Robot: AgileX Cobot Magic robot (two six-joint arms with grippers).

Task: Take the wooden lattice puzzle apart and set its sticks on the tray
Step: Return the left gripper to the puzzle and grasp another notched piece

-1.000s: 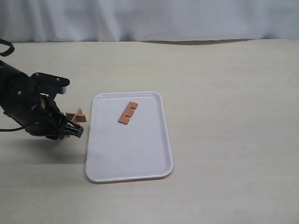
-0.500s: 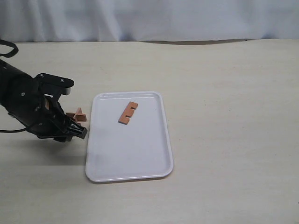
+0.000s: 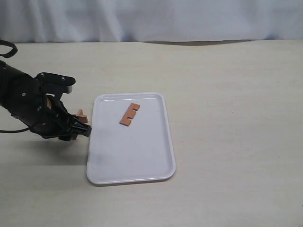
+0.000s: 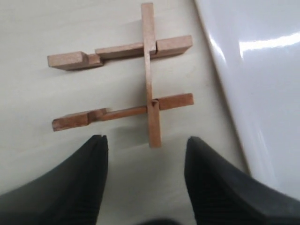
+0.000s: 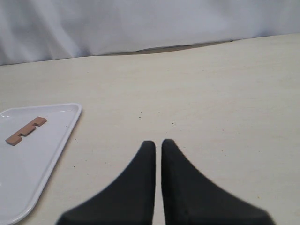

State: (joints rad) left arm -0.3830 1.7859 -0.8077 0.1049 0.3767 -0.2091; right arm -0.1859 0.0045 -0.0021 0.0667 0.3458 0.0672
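What is left of the wooden lattice puzzle (image 4: 140,84) is three reddish-brown sticks still interlocked, lying on the table just left of the tray (image 3: 142,161). In the exterior view the left arm hides most of the puzzle (image 3: 80,113). My left gripper (image 4: 146,143) hangs open just above the table, with the end of the puzzle's crossing stick close in front of the gap. One loose stick (image 3: 129,114) lies on the white tray near its far end and shows again as the stick (image 5: 26,130) in the right wrist view. My right gripper (image 5: 157,143) is shut and empty, out of the exterior view.
The tray's rim (image 4: 225,93) runs close beside the puzzle. A pale curtain (image 3: 151,19) closes off the table's far edge. The black left arm (image 3: 28,106) stands over the table's left side.
My left gripper has shifted right, toward the tray's edge, and now covers more of the puzzle. The stick on the tray has not moved.
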